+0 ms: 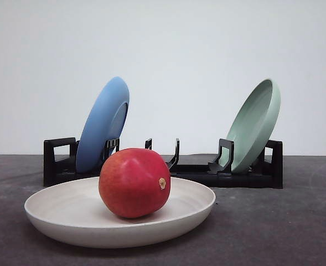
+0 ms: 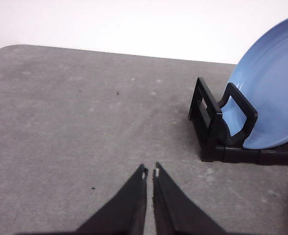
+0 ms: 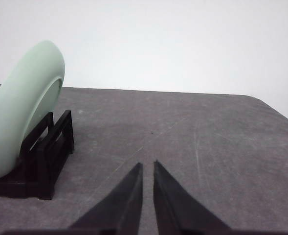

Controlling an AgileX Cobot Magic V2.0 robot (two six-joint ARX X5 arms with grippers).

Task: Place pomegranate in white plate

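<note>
Pomegranate (image 1: 134,182) sits in white plate (image 1: 68,213); left hand (image 2: 150,172) and right hand (image 3: 147,164) (both empty) closed together.

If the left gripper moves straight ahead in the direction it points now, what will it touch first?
Probably nothing. The left gripper, its jaws nearly closed, points over bare grey table toward the far edge. The black dish rack with the blue plate stands off to one side of that line, though depth is unclear.
</note>
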